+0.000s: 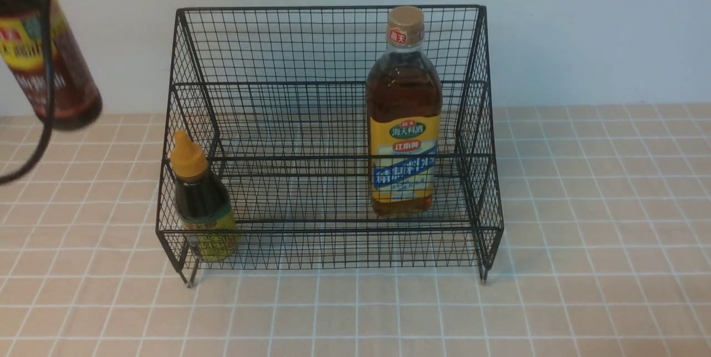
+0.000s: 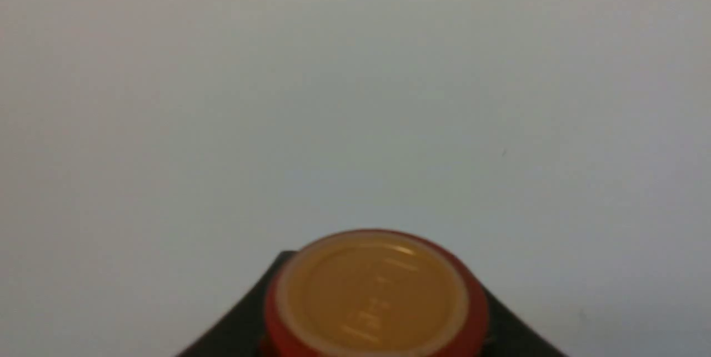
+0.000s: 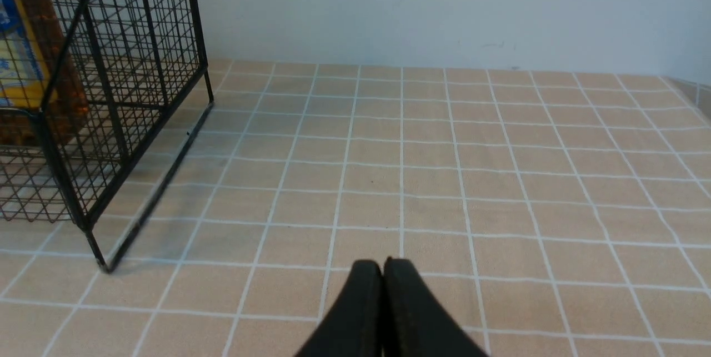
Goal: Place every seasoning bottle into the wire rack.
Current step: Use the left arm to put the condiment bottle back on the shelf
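The black wire rack (image 1: 333, 8) stands mid-table. In its lower tier, the small dark bottle with a yellow nozzle cap (image 1: 201, 201) sits at the left end and the tall amber bottle with a tan cap (image 1: 404, 118) stands upright at the right. The dark long-necked bottle (image 1: 47, 57) hangs tilted in the air, up and left of the rack. In the left wrist view its red and orange cap (image 2: 372, 290) sits between the black fingers of my left gripper (image 2: 377, 340), which is shut on it. My right gripper (image 3: 383, 264) is shut and empty over the tiles, right of the rack (image 3: 139, 68).
A black cable (image 1: 33, 151) loops down across the raised bottle at the left edge. The table is covered in beige tiles (image 1: 583, 235) and a pale wall (image 1: 583, 24) runs behind the rack. The amber bottle (image 3: 22, 57) shows through the rack's side mesh.
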